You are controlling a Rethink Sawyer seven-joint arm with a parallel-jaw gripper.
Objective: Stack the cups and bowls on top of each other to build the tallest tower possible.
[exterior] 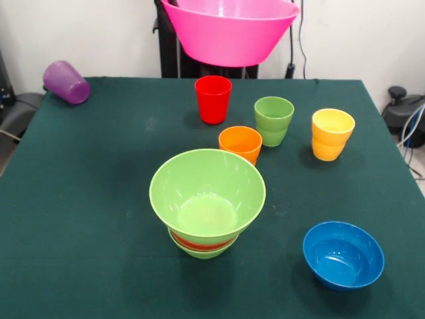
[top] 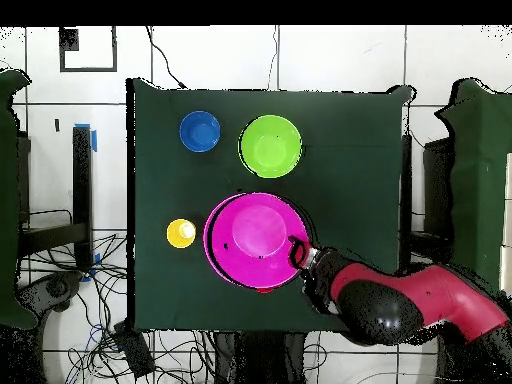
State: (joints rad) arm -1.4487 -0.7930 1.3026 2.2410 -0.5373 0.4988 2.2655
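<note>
**Pink bowl held high over the table's far side**

Nearest me, the blue bowl [exterior: 343,254] sits upright on the green cloth, mouth up. Just beyond it stands the tower [exterior: 207,199]: a large lime green bowl [exterior: 207,189] nested mouth-up on a red-orange bowl [exterior: 202,242] and a smaller green bowl [exterior: 199,252], only their rims peeking out below, the stack's axis vertical.

Behind that come four upright cups: the orange cup [exterior: 241,143] just beside the tower, the light green cup [exterior: 273,120], the yellow cup [exterior: 331,133] off by itself, and the red cup [exterior: 213,99] farthest back. The purple cup [exterior: 66,82] lies tipped on its side at the far corner of the table [exterior: 80,219], well apart from the others.

Farthest off, the huge pink bowl [exterior: 230,30] hangs in the air, mouth up. From overhead, the gripper [top: 298,250] pinches its rim, closed on the wall.
</note>
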